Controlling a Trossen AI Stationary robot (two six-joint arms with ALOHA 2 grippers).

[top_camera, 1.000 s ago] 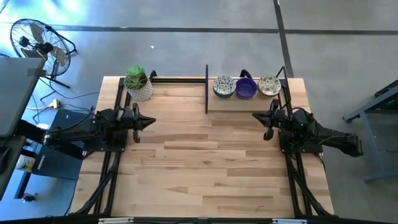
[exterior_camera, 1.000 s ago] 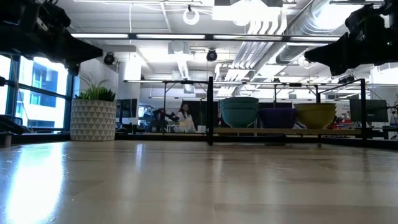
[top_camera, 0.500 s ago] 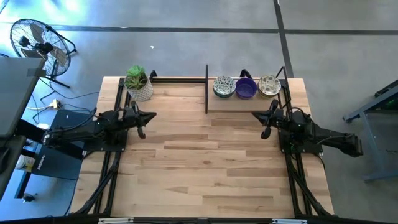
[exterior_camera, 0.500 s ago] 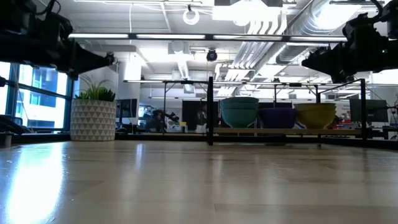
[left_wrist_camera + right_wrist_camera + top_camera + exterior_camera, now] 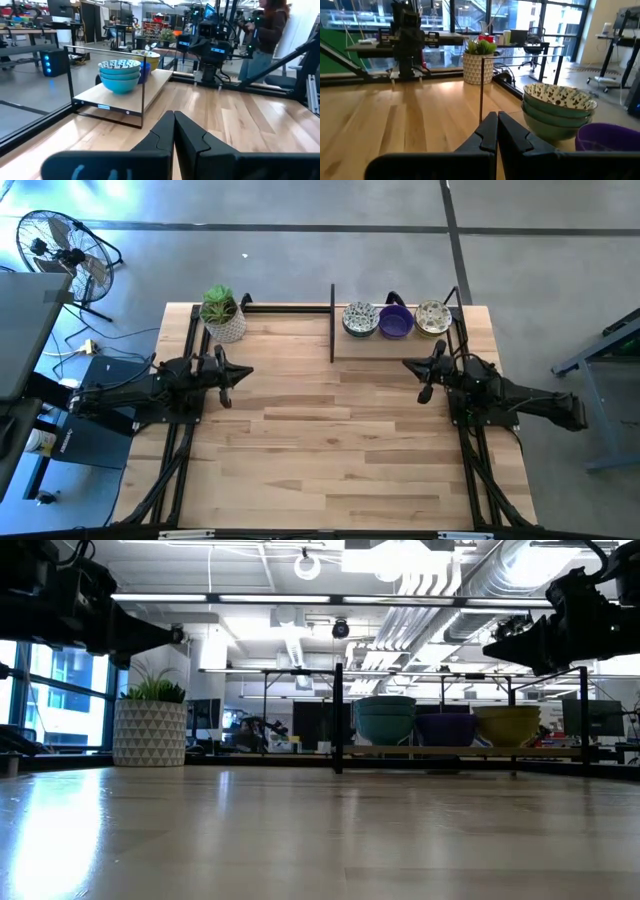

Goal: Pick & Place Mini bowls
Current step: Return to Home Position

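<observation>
The mini bowls stand in a row on a low wooden shelf at the table's far right. There is a patterned stack, a purple bowl and another patterned bowl. The low view shows them as a teal stack, the purple bowl and a yellowish bowl. My left gripper hovers shut at the table's left edge, pointing level toward the middle. My right gripper hovers shut at the right edge, just in front of the shelf. Nothing sits between either pair of fingers.
A white patterned pot with a green plant stands at the far left corner. A thin black frame borders the shelf's left side and the table's far edge. Bare wooden tabletop lies between the arms. A person stands beyond the table.
Both arms have sunk slightly and their grippers still point level. Both stay shut. The bowls have not moved.
</observation>
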